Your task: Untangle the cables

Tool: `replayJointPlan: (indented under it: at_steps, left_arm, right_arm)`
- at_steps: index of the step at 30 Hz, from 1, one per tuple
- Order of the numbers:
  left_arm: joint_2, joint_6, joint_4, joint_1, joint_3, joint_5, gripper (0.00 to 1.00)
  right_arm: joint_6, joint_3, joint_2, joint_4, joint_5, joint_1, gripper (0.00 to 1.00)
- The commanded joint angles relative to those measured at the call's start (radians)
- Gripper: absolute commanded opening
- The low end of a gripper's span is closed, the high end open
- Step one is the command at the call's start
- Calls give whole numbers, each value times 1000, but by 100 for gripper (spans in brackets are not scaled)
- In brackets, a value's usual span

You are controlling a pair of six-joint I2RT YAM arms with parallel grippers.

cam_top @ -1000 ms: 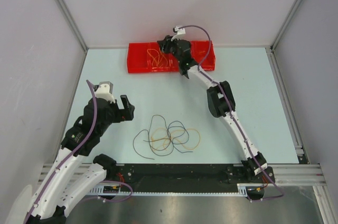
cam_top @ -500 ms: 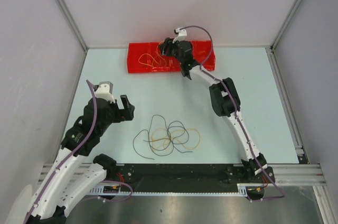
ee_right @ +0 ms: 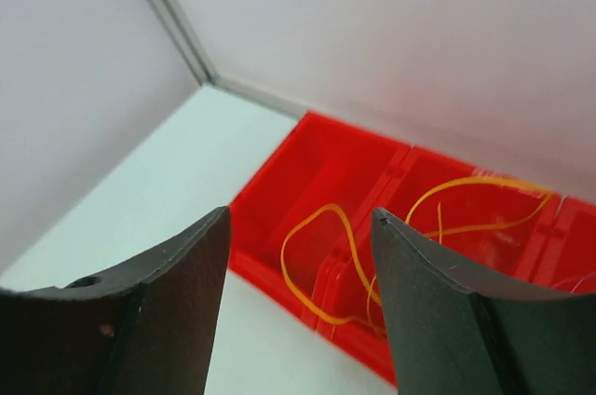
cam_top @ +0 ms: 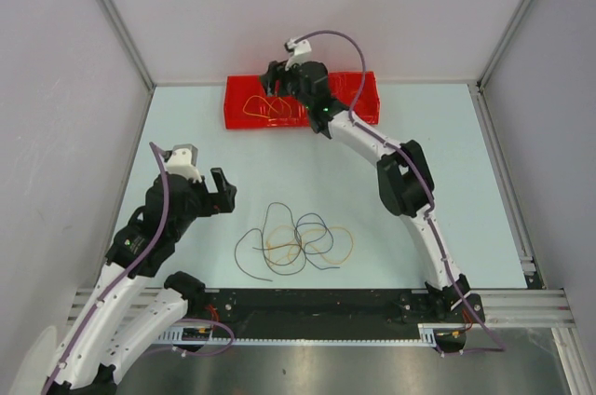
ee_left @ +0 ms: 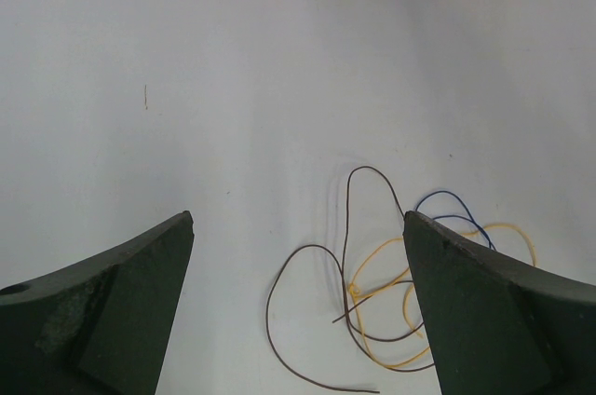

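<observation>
From above, the right gripper [cam_top: 276,78] hangs over the left half of the red tray [cam_top: 234,102] at the far edge of the table [cam_top: 447,227], jaws apart and holding nothing. One yellow cable [cam_top: 261,108] lies looped in the tray beneath it, probably put there to keep it clear of the rest. The tangle [cam_top: 298,241] sits near the front edge, well apart from the tray. The left gripper [cam_top: 222,192] waits just left of the tangle, open and empty, likely placed for the next pick. The arm hides part of the tray.

The left wrist view looks down between wide-open jaws at bare table. The tangle lies low and right: a brown cable [ee_left: 346,227], a blue one [ee_left: 447,196] and a yellow one [ee_left: 372,265] cross each other. The right finger cuts off their far loops, so the crossings cannot be followed.

The right wrist view shows open jaws with nothing between them. The tray's cable drapes over a divider, and its right end is blurred.
</observation>
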Motion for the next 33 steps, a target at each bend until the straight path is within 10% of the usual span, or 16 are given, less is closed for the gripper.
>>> replayJointPlan:
  at_steps: [1, 14, 33]
  left_arm:
    - [-14, 13, 24, 9, -3, 2, 100]
    - [-32, 17, 29, 8, -6, 16, 100]
    - [-42, 23, 32, 9, -8, 25, 100]
  right_arm:
    - [-183, -36, -31, -141, 92, 81, 64]
    - [-269, 190, 139, -448, 140, 112, 63]
    - [-430, 230, 219, -342, 339, 189, 61]
